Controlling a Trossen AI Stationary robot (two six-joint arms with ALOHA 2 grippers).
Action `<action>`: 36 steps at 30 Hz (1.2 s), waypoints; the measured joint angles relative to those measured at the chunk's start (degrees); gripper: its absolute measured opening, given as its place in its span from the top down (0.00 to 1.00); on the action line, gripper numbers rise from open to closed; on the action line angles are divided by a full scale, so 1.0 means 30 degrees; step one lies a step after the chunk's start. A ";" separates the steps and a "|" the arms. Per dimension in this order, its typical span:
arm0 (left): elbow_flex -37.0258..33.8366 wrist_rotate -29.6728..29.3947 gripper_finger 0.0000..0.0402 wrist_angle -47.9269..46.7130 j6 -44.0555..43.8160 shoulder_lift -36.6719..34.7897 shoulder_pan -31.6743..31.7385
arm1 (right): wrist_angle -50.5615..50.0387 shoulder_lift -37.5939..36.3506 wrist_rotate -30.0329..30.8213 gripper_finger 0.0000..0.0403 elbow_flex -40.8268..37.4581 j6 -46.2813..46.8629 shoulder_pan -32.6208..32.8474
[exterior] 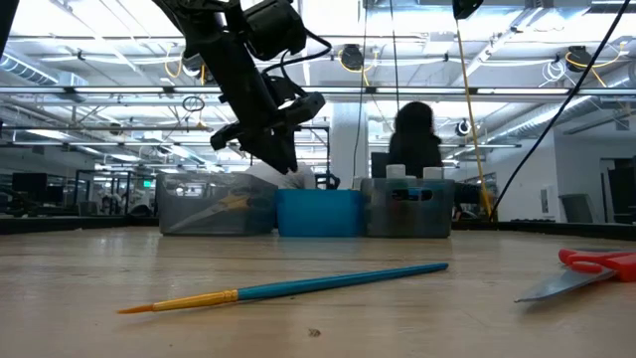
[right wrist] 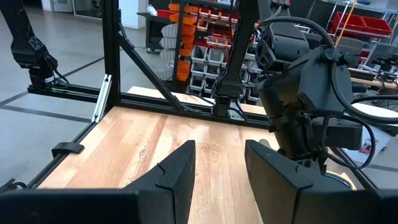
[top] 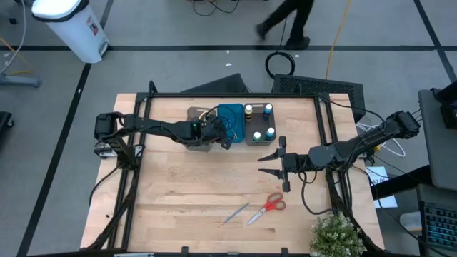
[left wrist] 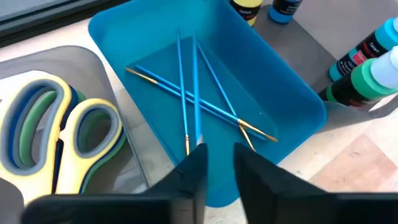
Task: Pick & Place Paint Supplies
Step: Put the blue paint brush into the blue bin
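Note:
My left gripper (left wrist: 217, 163) hovers over the near rim of the blue tray (left wrist: 292, 93), its fingers a little apart with nothing between them. Several thin blue brushes (left wrist: 205, 102) lie crossed on the tray's floor. One brush (left wrist: 196, 87) ends right beside a fingertip; I cannot tell whether it touches. Scissors with yellow, green and blue handles (left wrist: 62, 130) lie in the grey tray beside it. Blue, green and yellow bottles with white tops (top: 258, 121) stand in the other grey tray. A blue brush (top: 234, 213) and red scissors (top: 268, 207) lie on the table. My right gripper (top: 275, 163) is open and empty.
The three trays stand in a row at the table's far edge (exterior: 318, 212). A potted plant (top: 335, 235) stands at the near right corner. A person (top: 285, 21) walks on the floor beyond the table. Bare wood lies between the trays and the loose brush (exterior: 288, 288).

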 joint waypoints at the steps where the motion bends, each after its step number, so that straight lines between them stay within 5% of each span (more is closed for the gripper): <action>1: 0.0000 -0.0081 0.77 0.0015 0.0000 0.0000 0.0000 | 0.0000 0.0000 0.0000 0.68 0.0005 0.0000 0.0007; 6: 0.0000 -0.0234 0.60 0.0158 0.1555 0.0000 0.0000 | -0.0002 0.0000 0.0000 0.68 0.0005 0.0000 0.0005; 10: 0.0002 0.2599 0.51 0.0604 0.3477 -0.0570 -0.0167 | -0.0019 0.0000 -0.0007 0.68 -0.0001 -0.0005 0.0002; 20: 0.0022 0.7012 0.47 0.1887 0.4600 -0.1661 -0.5073 | 0.0015 -0.0009 0.0000 0.68 0.0005 -0.0687 0.0006; 29: 0.0029 0.6793 0.47 0.3128 0.4182 -0.0232 -1.1259 | 0.0358 -0.0013 -0.0060 0.68 -0.0001 -0.1022 0.0020; 36: 0.1311 0.2963 0.47 0.3578 0.2665 0.2137 -1.4038 | 0.0450 -0.0007 -0.0124 0.68 -0.0003 -0.0808 0.0150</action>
